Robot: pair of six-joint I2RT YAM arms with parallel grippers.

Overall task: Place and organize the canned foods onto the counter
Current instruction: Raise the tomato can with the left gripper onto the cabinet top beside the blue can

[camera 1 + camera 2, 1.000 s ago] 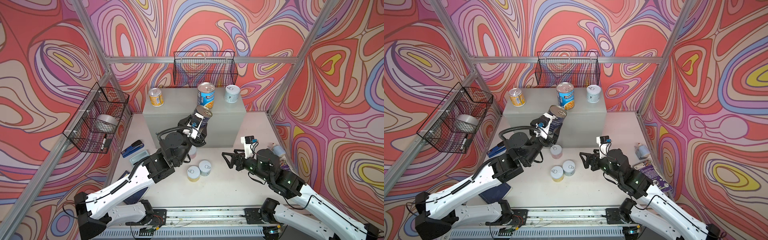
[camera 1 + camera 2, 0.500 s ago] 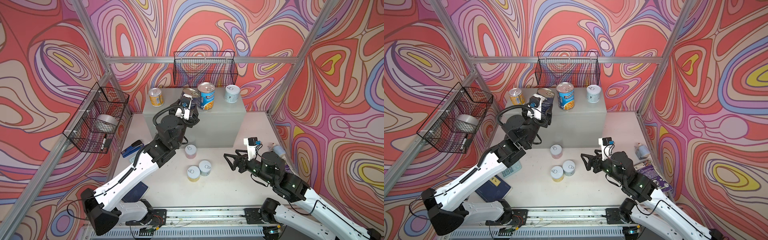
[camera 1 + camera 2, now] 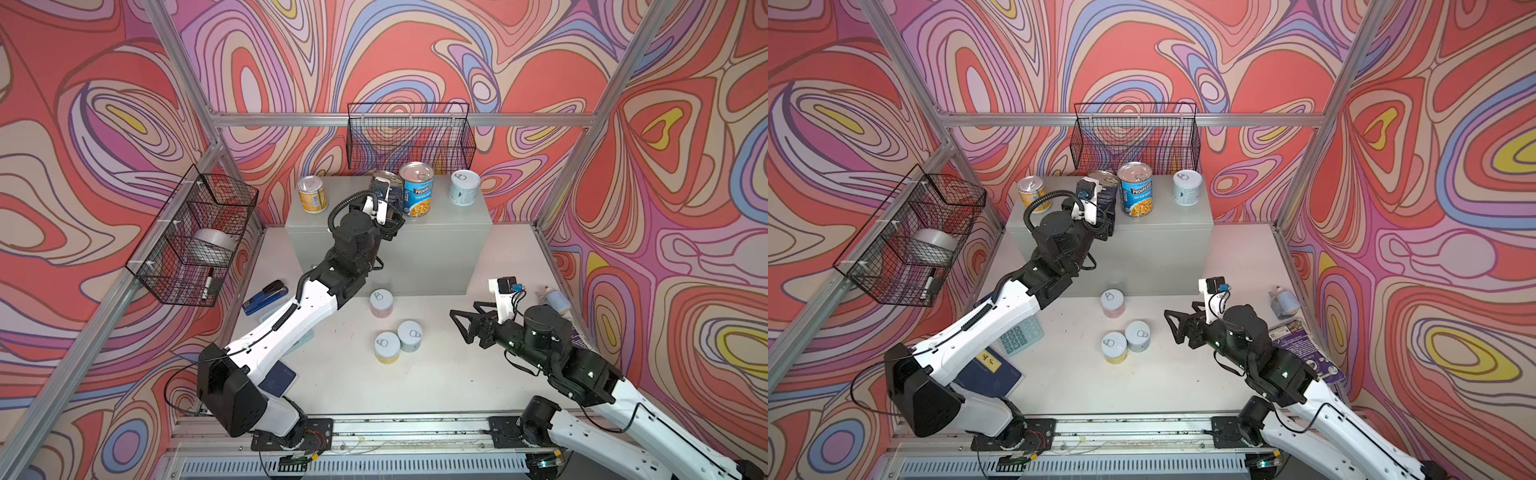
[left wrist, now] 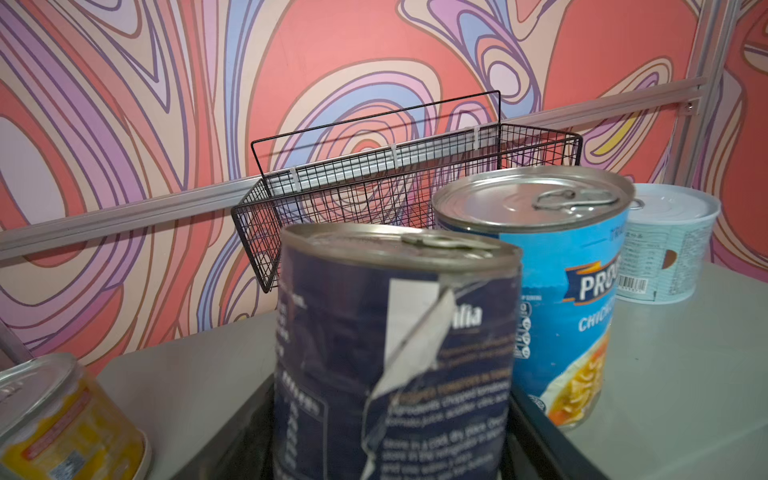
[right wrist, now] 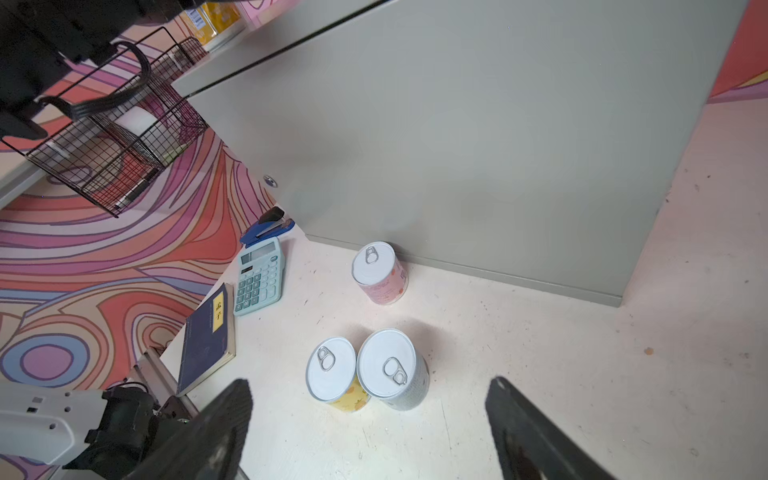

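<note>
So, the left gripper point(image 3: 390, 203) is clamped round the navy tin point(image 4: 395, 353) up at the counter point(image 3: 449, 220), right beside the Progresso point(image 3: 417, 193). Can't tell if its base touches the top. An orange tin point(image 3: 312, 199) and a pale blue tin point(image 3: 464, 188) stand up there too. The pink tin point(image 3: 381, 303), yellow tin point(image 3: 387, 347) and second pale blue tin point(image 3: 409, 336) sit on the table point(image 3: 353, 386). The right gripper point(image 3: 460, 326) hangs wide open near them, holding nothing.

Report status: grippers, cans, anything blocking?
Left gripper shut on navy can at counter, beside Progresso can. Right gripper open, empty. Pink can, yellow can, pale-blue can on table. Nothing blocking.
</note>
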